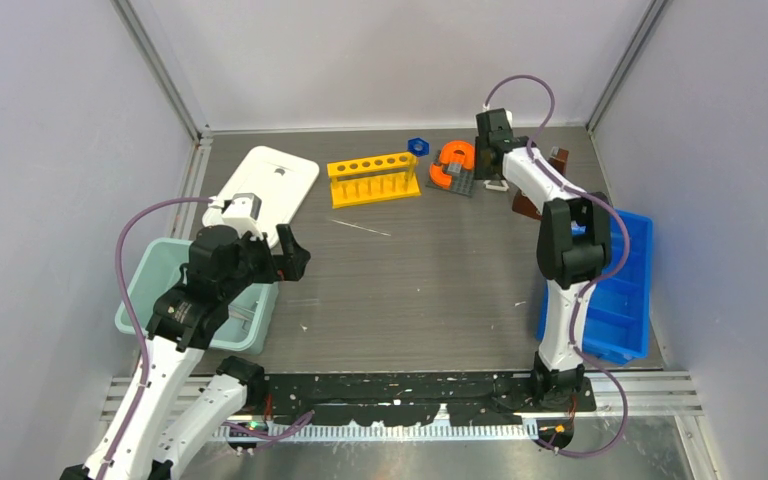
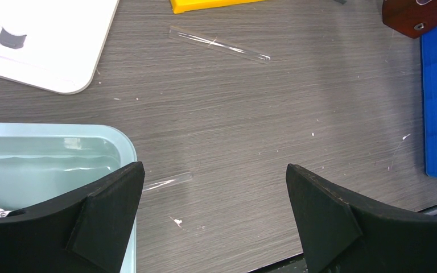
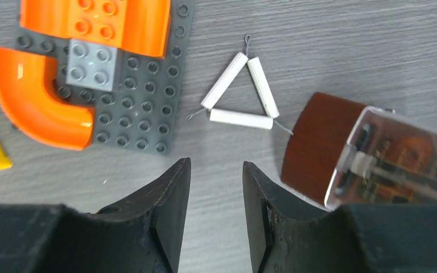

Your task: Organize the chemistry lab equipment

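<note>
Biggest first: over the table (image 1: 440,290), my left gripper (image 2: 214,168) hangs spread wide and empty at the teal bin (image 2: 91,129) corner. The right gripper (image 3: 216,165) is partly parted with nothing in it. The brown wooden box (image 3: 318,145) lies tipped over right beside the small white triangle (image 3: 240,99), which sits flat next to the grey base. The triangle looks light and brittle, so I'd pinch gently across one tube.

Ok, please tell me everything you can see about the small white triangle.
The small white triangle is three white, ceramic-looking tubes threaded on thin wire, whose twisted ends stick out at the corners. It lies flat on the grey table, between the dark studded plate and the brown wooden box. Nothing grips it; the right gripper is near it, apart.
</note>
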Controlling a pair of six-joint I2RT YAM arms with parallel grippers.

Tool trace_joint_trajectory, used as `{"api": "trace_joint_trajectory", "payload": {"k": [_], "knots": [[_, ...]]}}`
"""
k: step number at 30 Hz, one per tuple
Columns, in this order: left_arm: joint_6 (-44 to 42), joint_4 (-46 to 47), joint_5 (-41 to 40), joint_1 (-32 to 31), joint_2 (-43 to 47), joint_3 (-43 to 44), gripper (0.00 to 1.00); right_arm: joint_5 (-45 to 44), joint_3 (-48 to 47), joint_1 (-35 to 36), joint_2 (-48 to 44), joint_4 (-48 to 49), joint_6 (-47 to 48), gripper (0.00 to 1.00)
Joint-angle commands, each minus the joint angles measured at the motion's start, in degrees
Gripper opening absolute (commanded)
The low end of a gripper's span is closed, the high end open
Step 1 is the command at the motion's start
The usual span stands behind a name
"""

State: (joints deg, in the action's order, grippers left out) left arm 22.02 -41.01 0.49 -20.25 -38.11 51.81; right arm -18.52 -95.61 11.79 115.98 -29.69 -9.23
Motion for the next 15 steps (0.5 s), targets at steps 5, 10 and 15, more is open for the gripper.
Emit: {"api": "trace_joint_trajectory", "payload": {"k": [5, 10, 15], "knots": [[-0.49, 1.13, -0.05, -0.24, 0.45, 0.22, 1.0, 2.14, -10.17, -4.68, 9.1, -2.92, -5.39, 0.43], [-0.53, 1.13, -0.05, -0.31, 0.14, 0.22, 1.0, 4.15, -12.8, -5.63, 11.64, -2.55, -10.09, 0.42], [-0.49, 1.11, -0.05, -0.31, -0.12, 0.23, 1.0, 3.54, -15.09, -6.02, 12.98, -2.53, -14.76, 0.4]]}}
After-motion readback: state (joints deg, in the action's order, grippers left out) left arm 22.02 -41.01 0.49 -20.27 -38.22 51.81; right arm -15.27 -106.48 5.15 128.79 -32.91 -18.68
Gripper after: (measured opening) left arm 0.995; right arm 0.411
